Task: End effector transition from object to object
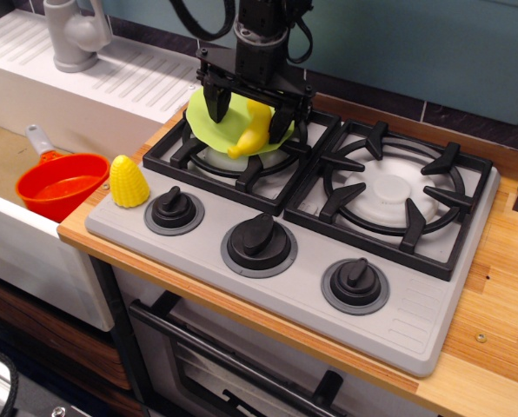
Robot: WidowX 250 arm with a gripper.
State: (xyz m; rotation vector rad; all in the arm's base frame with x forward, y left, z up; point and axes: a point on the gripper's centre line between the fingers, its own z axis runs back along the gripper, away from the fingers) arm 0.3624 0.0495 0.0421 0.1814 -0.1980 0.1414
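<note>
1. End effector (248,111): black gripper hanging over the back left burner of the stove (415,321), its arm coming straight down from the top edge, with looped cables above it
2. Its horizontal bar runs left to right, dropping a little toward the right, and the two dark tapered fingers (215,102) point down toward the grate (242,165)
3. The pincer stands wide, the fingers set well apart; whether either finger touches anything cannot be told
4. Between the fingers shows a yellow banana-shaped toy (254,128), its long axis slanting from upper right down to lower left, lower tip toward the front of the burner
5. The toy lies on a light green plate (209,130) that rests on the left grate, and the fingertips hang just above the plate's area
6. A yellow corn cob (128,181) stands upright on the stove's front left corner, well apart from the gripper
7. An orange strainer (60,185) sits in the sink to the left, and a grey faucet (75,35) stands at the top left
</note>
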